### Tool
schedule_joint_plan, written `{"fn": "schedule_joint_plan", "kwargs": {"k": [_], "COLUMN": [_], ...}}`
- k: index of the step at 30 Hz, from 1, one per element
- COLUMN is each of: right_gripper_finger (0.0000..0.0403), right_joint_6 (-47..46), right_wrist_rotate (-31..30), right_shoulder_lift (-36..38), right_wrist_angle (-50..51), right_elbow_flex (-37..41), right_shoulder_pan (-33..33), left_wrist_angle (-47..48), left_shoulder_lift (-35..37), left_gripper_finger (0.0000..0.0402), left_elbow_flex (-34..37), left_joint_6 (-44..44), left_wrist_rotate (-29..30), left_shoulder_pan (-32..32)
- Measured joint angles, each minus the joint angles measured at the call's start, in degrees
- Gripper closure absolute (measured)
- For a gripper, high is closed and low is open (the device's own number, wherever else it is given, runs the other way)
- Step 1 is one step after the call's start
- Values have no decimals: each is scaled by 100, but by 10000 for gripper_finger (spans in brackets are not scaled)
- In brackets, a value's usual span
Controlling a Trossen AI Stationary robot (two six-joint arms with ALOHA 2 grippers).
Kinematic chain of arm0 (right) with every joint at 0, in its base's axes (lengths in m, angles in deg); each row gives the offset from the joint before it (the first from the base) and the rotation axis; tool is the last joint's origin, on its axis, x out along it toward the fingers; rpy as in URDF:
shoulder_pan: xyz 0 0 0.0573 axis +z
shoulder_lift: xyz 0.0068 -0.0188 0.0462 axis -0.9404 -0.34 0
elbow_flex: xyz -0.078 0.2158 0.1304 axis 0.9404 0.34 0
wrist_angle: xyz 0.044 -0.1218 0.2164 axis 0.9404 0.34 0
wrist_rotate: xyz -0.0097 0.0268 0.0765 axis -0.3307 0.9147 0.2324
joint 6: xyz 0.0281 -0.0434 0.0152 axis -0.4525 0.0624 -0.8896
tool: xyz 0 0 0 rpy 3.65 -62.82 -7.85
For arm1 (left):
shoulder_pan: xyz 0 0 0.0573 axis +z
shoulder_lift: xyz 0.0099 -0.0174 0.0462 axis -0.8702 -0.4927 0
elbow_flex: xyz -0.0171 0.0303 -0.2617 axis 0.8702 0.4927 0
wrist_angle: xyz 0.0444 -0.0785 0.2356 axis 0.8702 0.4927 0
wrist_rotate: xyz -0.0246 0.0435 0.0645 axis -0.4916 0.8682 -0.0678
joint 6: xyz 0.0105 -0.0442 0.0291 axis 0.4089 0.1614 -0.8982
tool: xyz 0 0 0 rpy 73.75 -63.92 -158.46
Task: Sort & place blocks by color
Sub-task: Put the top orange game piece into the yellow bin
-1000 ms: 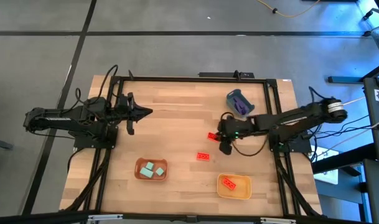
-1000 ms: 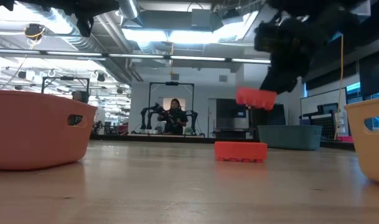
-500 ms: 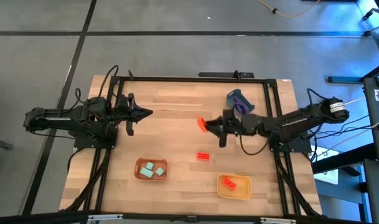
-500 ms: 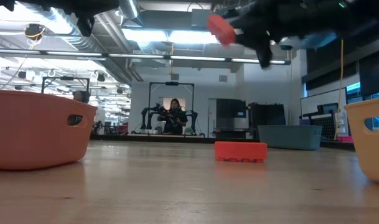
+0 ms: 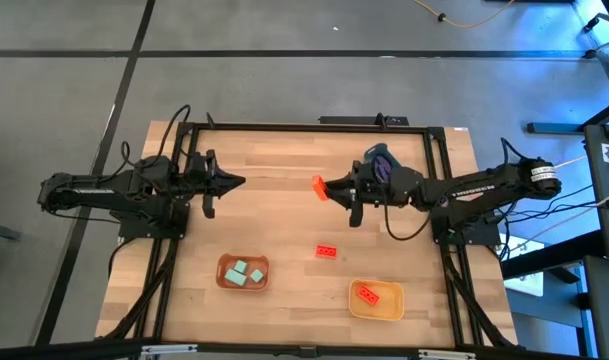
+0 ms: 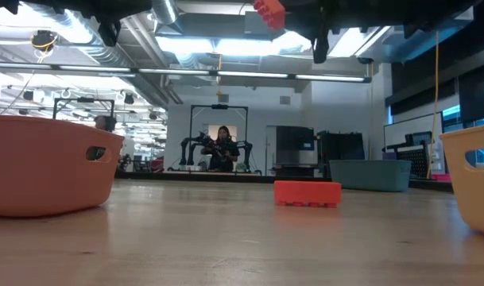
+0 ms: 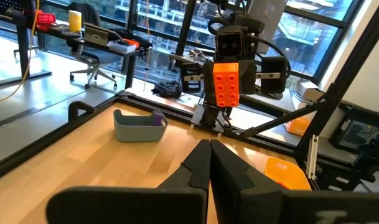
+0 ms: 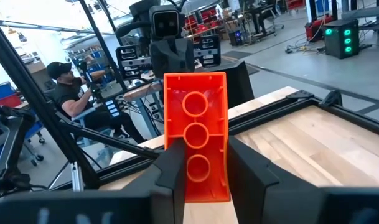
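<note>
My right gripper [image 5: 331, 188] is shut on a red studded block [image 5: 320, 186], high over the table's middle, near the far side. It shows at the top of the low view [image 6: 269, 12]. A second red block [image 5: 327, 251] lies flat on the wood. A third red block [image 5: 367, 294] lies in the yellow tray [image 5: 394, 310]. Teal cubes [image 5: 243, 272] sit in the brown-orange tray [image 5: 224, 281]. Something purple [image 5: 388, 171] shows in the blue-grey cup [image 5: 376, 155]. My left gripper [image 5: 236, 181] hovers shut at the left. My right gripper pinches the red block between its two fingers [image 8: 170, 169], which press its long sides near one end [image 8: 198, 182]. The fingers reach in about level from the table's right. The block juts past the fingertips, lifted clear, with its hollow underside toward the wrist camera and its studs [image 7: 227, 84] toward my left arm.
The black frame rail [image 5: 304, 126] runs along the far edge and down both sides. The cup stands just behind my right gripper. Bare wood [image 5: 274, 215] lies between the two arms. A person [image 8: 68, 78] sits beyond the table's left side.
My right gripper has carried the red block up from close above the table and toward the far-left. It has tipped from pointing down to about level. The block has risen to the top of the low view. The other blocks have stayed put.
</note>
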Motion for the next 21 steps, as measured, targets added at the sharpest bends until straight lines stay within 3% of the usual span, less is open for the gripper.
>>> {"fn": "schedule_joint_plan", "kwargs": {"k": [8, 13, 17, 21], "right_gripper_finger": [313, 313, 313, 313], "right_joint_6": [-153, -953, -1914, -2789], "right_wrist_rotate": [196, 1364, 2384, 2580], "right_shoulder_lift": [0, 0, 0, 0], "right_wrist_angle": [-3, 164, 747, 1440], "right_elbow_flex": [0, -2, -4, -4], "right_shoulder_pan": [0, 95, 664, 1644], "left_wrist_angle": [4, 4, 4, 4], "left_shoulder_lift": [1, 2, 2, 2], "left_gripper_finger": [402, 402, 402, 402], "left_elbow_flex": [0, 0, 0, 0], "left_joint_6": [-2, -2, -2, -4], "left_wrist_rotate": [0, 2, 4, 24], "left_shoulder_pan": [0, 2, 2, 1]}}
